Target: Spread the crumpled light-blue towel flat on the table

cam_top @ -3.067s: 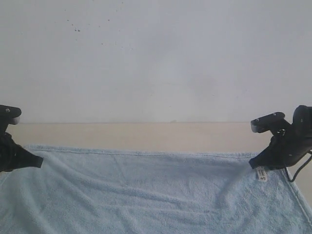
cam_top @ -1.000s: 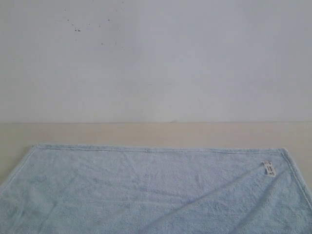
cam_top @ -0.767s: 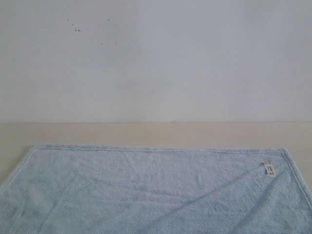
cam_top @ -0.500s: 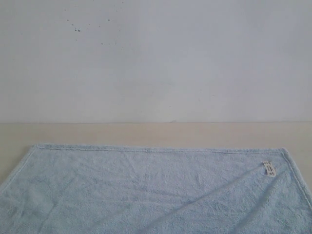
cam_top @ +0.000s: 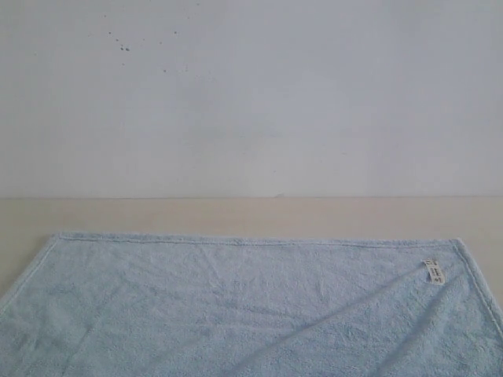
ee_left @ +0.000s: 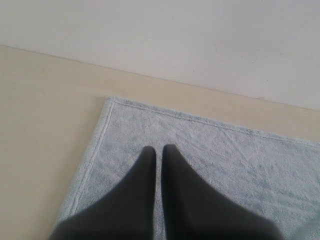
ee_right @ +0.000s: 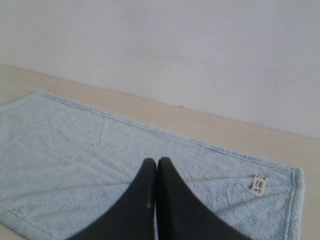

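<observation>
The light-blue towel (cam_top: pixel 236 306) lies spread out on the beige table (cam_top: pixel 236 216), with its far hem straight and a few shallow creases. Its white label (cam_top: pixel 435 272) sits near the far right corner. Neither gripper shows in the exterior view. In the left wrist view, the left gripper (ee_left: pixel 159 148) hovers above the towel (ee_left: pixel 225 160) near one corner, its black fingers together with only a slit between them and nothing held. In the right wrist view, the right gripper (ee_right: pixel 156 161) hangs over the towel (ee_right: pixel 75 145), shut and empty, with the label (ee_right: pixel 259 184) off to one side.
A plain white wall (cam_top: pixel 251 94) rises behind the table's far edge. A strip of bare table (ee_left: pixel 45 125) shows beside and beyond the towel. The towel runs out of the exterior view at the near edge.
About three seconds ago both grippers were at the towel's far corners. They have moved away and left the exterior view. Over the last second the towel has not moved.
</observation>
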